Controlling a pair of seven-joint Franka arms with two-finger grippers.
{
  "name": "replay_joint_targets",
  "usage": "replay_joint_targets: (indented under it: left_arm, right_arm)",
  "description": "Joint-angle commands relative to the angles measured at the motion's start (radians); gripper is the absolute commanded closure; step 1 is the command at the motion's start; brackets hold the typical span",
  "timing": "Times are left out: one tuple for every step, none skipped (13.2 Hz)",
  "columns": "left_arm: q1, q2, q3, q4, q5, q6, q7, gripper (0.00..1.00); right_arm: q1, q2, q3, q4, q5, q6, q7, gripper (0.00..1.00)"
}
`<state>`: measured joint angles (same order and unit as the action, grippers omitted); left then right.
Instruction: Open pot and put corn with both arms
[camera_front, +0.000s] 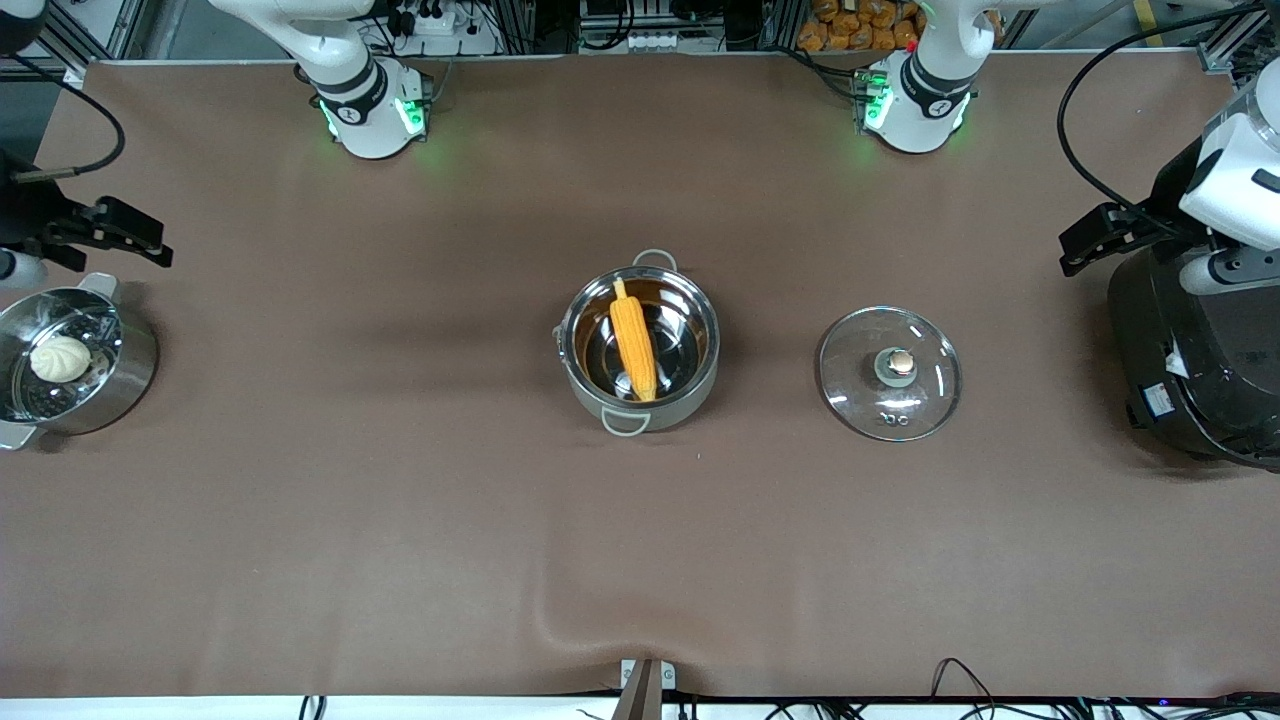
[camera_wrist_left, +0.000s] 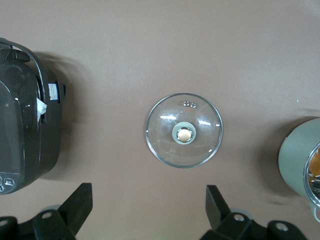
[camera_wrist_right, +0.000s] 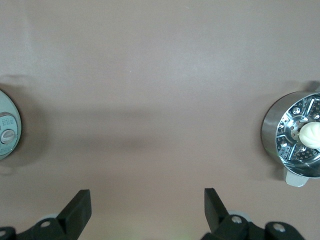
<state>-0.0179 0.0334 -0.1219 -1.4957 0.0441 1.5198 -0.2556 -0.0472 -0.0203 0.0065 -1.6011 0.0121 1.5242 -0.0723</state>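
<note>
The steel pot stands uncovered in the middle of the table. The yellow-orange corn lies inside it, leaning on the rim nearer the front camera. The glass lid with its copper knob lies flat on the table beside the pot, toward the left arm's end; it also shows in the left wrist view. My left gripper is open and empty, up in the air beside the rice cooker. My right gripper is open and empty, up over the table near the steamer pot. The pot's edge shows in both wrist views.
A steel steamer pot with a white bun stands at the right arm's end of the table. A large black rice cooker stands at the left arm's end. The brown cloth has a wrinkle near the front edge.
</note>
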Motion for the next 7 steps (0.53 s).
replay_joint_targets:
  left_arm:
    - [0.01, -0.003, -0.002, 0.006, -0.016, -0.006, 0.032, 0.0]
    - [0.01, -0.003, -0.002, 0.006, -0.016, -0.006, 0.032, 0.0]
    - [0.01, -0.003, -0.002, 0.006, -0.016, -0.006, 0.032, 0.0]
    - [0.01, -0.003, -0.002, 0.006, -0.016, -0.006, 0.032, 0.0]
    - [0.01, -0.003, -0.002, 0.006, -0.016, -0.006, 0.032, 0.0]
    - [0.01, -0.003, -0.002, 0.006, -0.016, -0.006, 0.032, 0.0]
    - [0.01, -0.003, -0.002, 0.006, -0.018, -0.006, 0.032, 0.0]
  right_arm:
    - [-0.011, -0.006, 0.001, 0.018, -0.009, -0.015, -0.001, 0.0]
    - [-0.01, -0.004, 0.0, 0.026, -0.009, -0.013, -0.001, 0.0]
    - [-0.013, -0.006, 0.001, 0.036, -0.007, -0.015, -0.001, 0.0]
    - [-0.013, -0.006, 0.003, 0.036, -0.007, -0.015, -0.001, 0.0]
    - [-0.013, -0.006, 0.003, 0.036, -0.009, -0.016, -0.001, 0.0]
    - [-0.013, -0.006, 0.001, 0.036, -0.009, -0.015, -0.003, 0.0]
    - [-0.014, -0.004, 0.001, 0.036, -0.009, -0.013, -0.003, 0.0]
